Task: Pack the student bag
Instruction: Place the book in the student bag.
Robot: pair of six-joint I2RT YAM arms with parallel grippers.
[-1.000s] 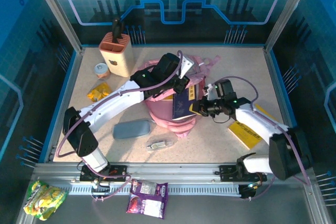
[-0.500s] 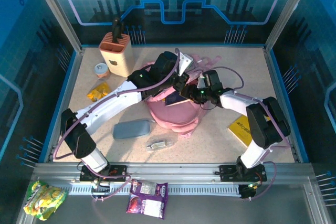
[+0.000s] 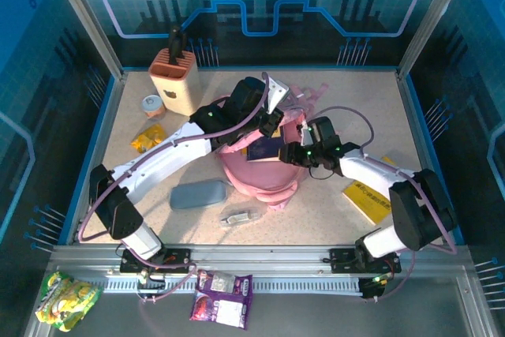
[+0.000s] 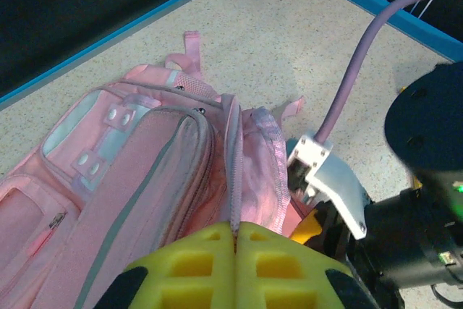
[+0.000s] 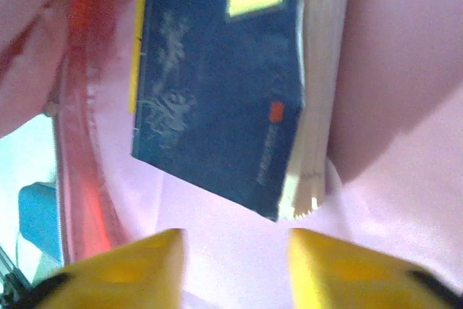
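The bag [image 3: 260,177] lies at the middle of the desk [image 3: 347,104], its mouth turned toward the near edge and its straps trailing toward the far edge. The left pincer [image 4: 235,242] is pressed together on the zip rim of the main pocket, pinching the fabric and lifting it; this looks meant to hold the mouth agape so things can go in from the side. The right pincer [image 5: 235,260] is at that mouth, fingers spread with nothing between them, pointing into the pink lining where a dark blue book [image 5: 217,99] rests, its page edge to one side. From the top view the book [image 3: 264,147] sits within the opening and the right pincer [image 3: 293,154] is just beside it, so I judge this book to be in, or nearly so, with the spread fingers free to draw back. A yellow book [image 3: 367,199] lies near the right edge, within the right arm's reach, and a grey-blue case [image 3: 197,193] lies between the bag and the near-left corner; both seem left to pack. The next move likely calls for the left pinch to keep the rim up, since slack fabric could fall shut over the mouth or snag a book's corner
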